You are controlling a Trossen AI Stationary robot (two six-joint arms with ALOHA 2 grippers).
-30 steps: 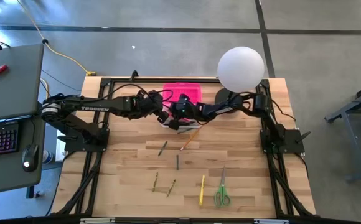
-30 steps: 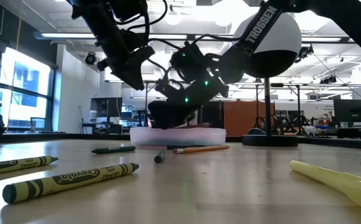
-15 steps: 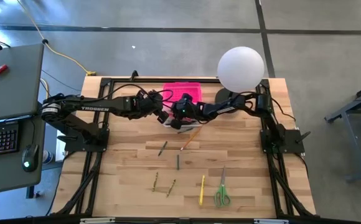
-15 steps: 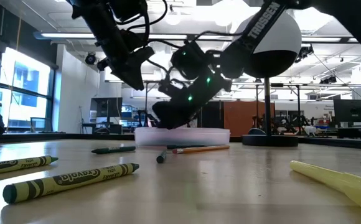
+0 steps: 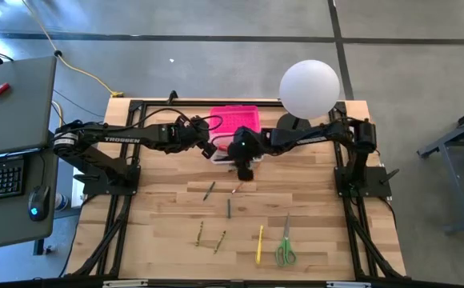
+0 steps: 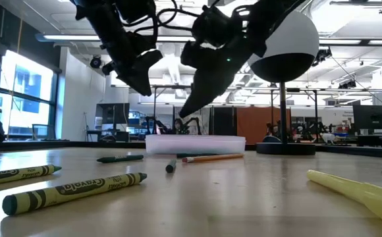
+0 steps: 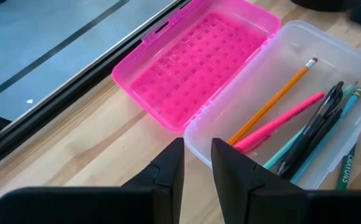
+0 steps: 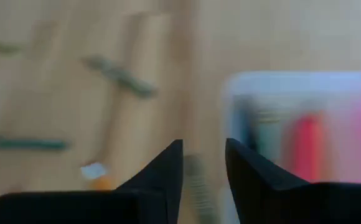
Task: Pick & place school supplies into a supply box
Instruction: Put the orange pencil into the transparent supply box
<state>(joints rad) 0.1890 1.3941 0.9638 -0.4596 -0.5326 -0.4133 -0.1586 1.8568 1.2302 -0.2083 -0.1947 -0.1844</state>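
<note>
My right gripper hangs empty, fingers apart, just off the supply box at the tabletop's far edge. Nearest loose item, an orange pencil, lies just beyond, long axis probably slanting toward the box. Left gripper hovers by the box, slightly parted, empty.

High view: overhead, looking down at a slant. Low view: tabletop level, facing the room. Wrist views: close, both sharing the supply box
</note>
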